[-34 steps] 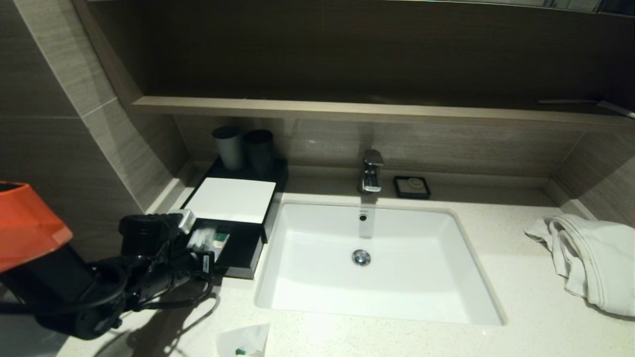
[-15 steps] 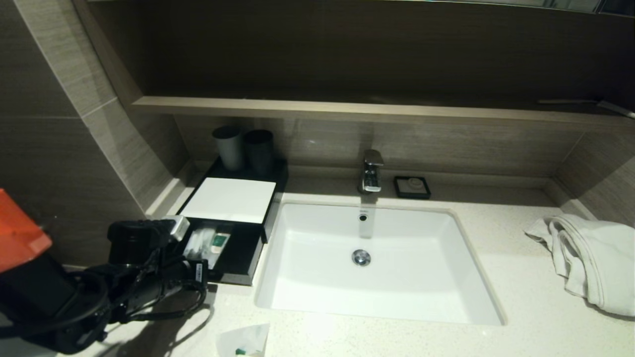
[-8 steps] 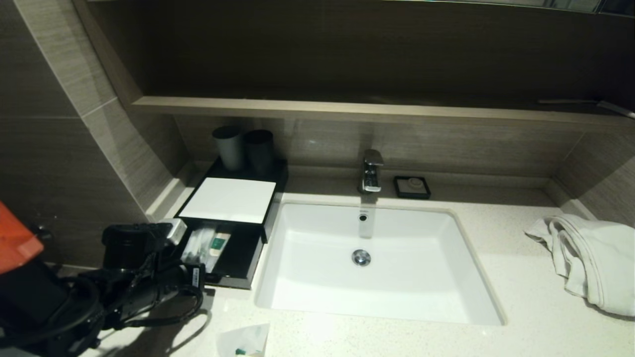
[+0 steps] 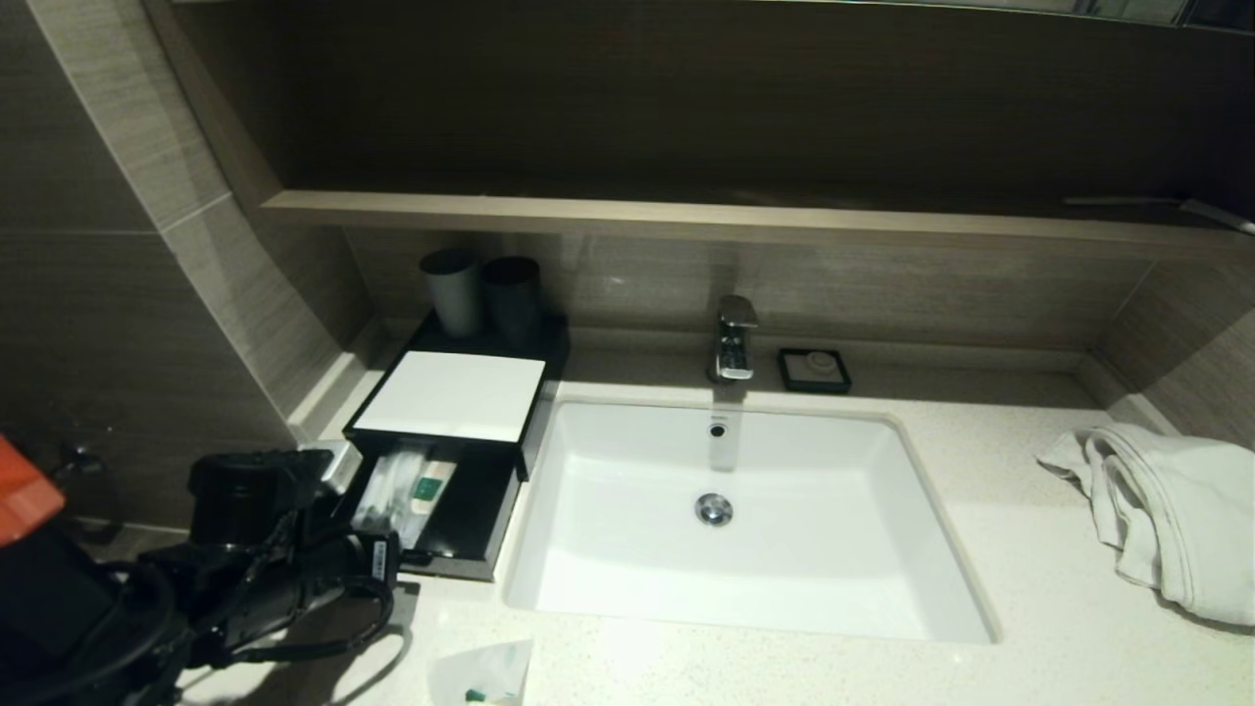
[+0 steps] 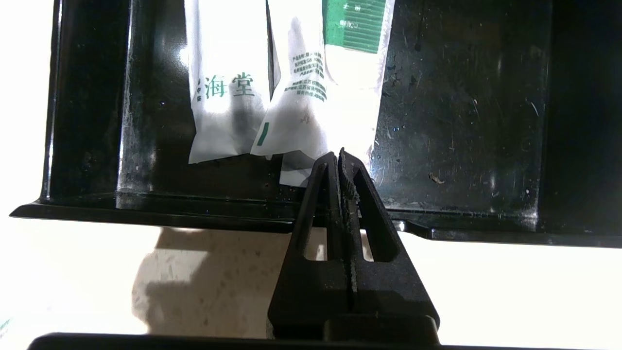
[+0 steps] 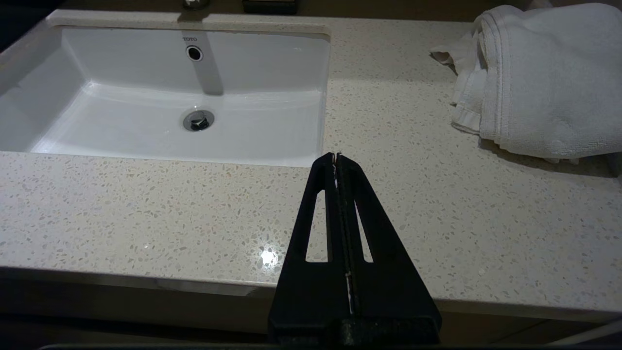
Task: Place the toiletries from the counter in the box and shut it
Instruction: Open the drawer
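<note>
The black box [image 4: 453, 394] with a white top stands on the counter [image 4: 1029, 588], left of the sink. Its drawer [image 4: 471, 510] is pulled out towards me. Several white toiletries sachets [image 4: 402, 485] with green print lie inside, along its left side [image 5: 228, 97]. One more sachet [image 4: 485, 672] lies on the counter's front edge. My left gripper [image 5: 337, 154] is shut, its tips reaching over the drawer's front wall [image 5: 194, 209] next to the sachets' ends. In the head view it sits at the drawer's front [image 4: 412, 561]. My right gripper [image 6: 336, 155] hangs shut and empty over the counter, right of the sink.
The white sink [image 4: 833, 510] fills the middle of the counter, with a faucet [image 4: 733, 338] and a small black soap dish [image 4: 814, 370] behind it. Two grey cups [image 4: 453, 289] stand on the back of the box. A white towel [image 4: 1167, 510] lies at the right. A wooden shelf [image 4: 686, 218] overhangs the back.
The left arm has drawn back towards the counter's front, and the drawer has slid further out of the box with it. More of the sachets inside now shows.
</note>
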### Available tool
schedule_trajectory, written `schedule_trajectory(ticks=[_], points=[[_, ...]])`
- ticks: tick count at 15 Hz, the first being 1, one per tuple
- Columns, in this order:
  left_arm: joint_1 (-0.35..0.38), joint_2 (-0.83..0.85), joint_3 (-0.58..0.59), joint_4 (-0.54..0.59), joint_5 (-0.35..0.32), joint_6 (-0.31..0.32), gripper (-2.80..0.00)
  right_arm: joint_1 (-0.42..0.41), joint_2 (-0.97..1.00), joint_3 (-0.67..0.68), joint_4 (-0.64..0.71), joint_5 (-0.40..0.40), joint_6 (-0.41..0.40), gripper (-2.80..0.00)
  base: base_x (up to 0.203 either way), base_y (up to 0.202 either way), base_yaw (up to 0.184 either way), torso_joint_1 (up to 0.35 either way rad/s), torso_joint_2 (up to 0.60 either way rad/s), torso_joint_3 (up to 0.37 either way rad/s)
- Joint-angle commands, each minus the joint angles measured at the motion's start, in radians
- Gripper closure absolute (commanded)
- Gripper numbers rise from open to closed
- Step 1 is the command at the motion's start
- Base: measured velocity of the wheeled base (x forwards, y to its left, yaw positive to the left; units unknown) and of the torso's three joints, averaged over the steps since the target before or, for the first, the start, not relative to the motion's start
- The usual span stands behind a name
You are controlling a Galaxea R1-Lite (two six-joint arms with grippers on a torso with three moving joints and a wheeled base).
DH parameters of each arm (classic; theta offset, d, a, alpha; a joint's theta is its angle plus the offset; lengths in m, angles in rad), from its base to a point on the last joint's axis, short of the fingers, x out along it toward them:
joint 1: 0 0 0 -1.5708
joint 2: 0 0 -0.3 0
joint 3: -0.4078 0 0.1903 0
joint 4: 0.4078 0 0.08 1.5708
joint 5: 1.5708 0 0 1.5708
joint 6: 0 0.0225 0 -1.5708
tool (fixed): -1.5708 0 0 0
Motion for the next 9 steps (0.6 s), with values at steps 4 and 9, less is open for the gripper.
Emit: schedule_trajectory(ticks=[4, 9], points=[[0.0, -0.031, 0.032, -0.004, -0.001, -0.001, 0.0, 0.0, 0.0, 0.0, 0.0, 0.0, 0.0, 0.0, 0.0, 0.0, 0.0, 0.0, 0.0, 0.0], [-0.001, -0.049, 0.064, -0.004, -0.001, -0.001, 0.0, 0.0, 0.0, 0.0, 0.0, 0.0, 0.0, 0.0, 0.0, 0.0, 0.0, 0.0, 0.0, 0.0]])
